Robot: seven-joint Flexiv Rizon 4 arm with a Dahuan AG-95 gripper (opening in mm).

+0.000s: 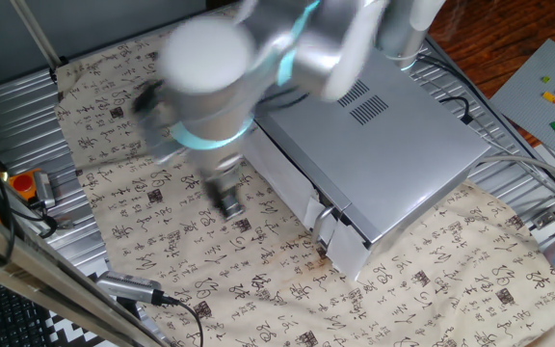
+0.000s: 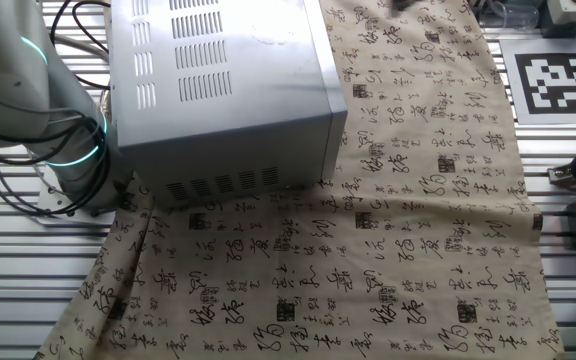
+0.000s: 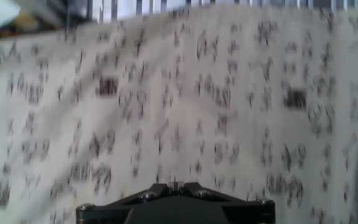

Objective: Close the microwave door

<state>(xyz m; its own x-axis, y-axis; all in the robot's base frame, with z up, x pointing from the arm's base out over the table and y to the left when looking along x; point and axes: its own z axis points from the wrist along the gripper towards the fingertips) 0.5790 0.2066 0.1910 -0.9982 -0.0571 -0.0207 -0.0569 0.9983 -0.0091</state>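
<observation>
Toward the far right corner of the tabletop, as one fixed view shows it, we find the microwave (image 1: 393, 154) sitting on a printed cloth (image 1: 162, 260), its front turned to the near left corner. The microwave door (image 1: 292, 178) lies close along that front, and we judge it nearly shut, perhaps a crack ajar at the end with the dark handle bracket (image 1: 326, 214), beside the narrow control panel (image 1: 350, 253). The gripper (image 1: 227, 200) hangs well above the cloth just in front of the door, apart from it, under the blurred arm (image 1: 220, 67). Its fingers stand closed (though the hand view shows only smeared cloth and the mount, and the fixed view is blurred). The other fixed view sees the microwave's back and top, so the door is hidden there. To finish well, we think the push should land on the door's free end near the bracket, square to the panel and low enough not to ride over its top edge. It should be steady, so the box does not slide on the loose cloth toward the far edge, and it should go on until the door seats flush. By our count: one microwave, one door, one bracket, one control panel, one arm, one gripper, one cloth.
</observation>
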